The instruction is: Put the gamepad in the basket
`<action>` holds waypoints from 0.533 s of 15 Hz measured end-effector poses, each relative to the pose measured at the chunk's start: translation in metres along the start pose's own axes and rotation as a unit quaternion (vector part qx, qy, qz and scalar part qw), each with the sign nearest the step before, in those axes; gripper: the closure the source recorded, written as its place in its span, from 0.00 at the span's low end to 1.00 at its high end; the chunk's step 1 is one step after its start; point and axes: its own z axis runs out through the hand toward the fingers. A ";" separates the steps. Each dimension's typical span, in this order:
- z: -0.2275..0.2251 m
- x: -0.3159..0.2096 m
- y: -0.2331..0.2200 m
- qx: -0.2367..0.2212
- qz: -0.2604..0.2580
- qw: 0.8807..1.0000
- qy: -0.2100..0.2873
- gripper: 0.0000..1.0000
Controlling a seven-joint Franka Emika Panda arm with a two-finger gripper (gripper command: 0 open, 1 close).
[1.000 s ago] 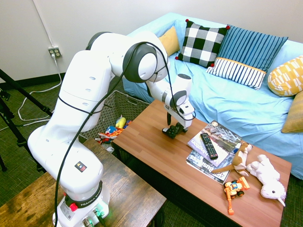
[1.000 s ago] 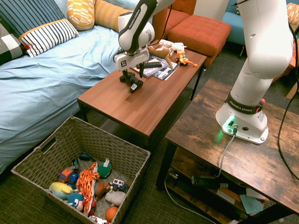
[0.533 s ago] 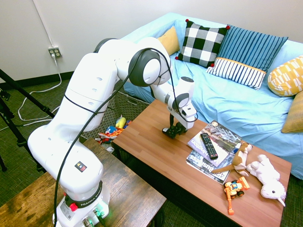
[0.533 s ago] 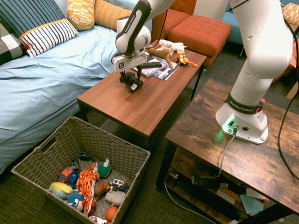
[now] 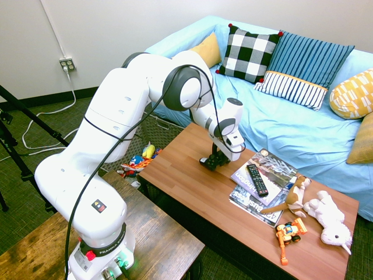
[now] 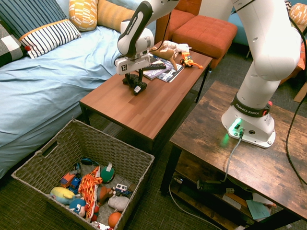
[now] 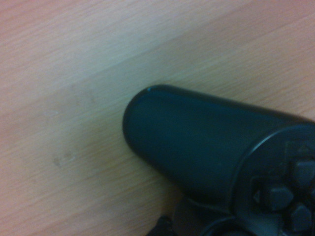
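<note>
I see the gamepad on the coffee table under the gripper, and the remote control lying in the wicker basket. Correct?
Not quite: the remote control lies on the magazines, as the first exterior view shows. The rest stands.

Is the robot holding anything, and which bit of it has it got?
I can't tell yet. The gripper is down at the gamepad on the coffee table, but the pictures don't show a sure hold.

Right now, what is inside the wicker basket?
The basket holds soft toys and small vehicles: a green one, an orange-and-yellow patterned one, an orange ball. Whatever lies beneath this pile, and close behind the near wall, is hidden.
</note>
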 end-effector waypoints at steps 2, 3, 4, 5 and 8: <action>0.000 0.001 0.000 0.003 0.000 1.000 -0.004 1.00; 0.000 0.002 0.000 0.005 -0.002 1.000 -0.007 1.00; 0.000 0.003 0.001 0.007 -0.005 1.000 -0.010 1.00; -0.001 0.004 0.001 0.010 -0.008 1.000 -0.013 1.00; -0.015 0.007 0.003 0.029 -0.022 0.999 -0.015 1.00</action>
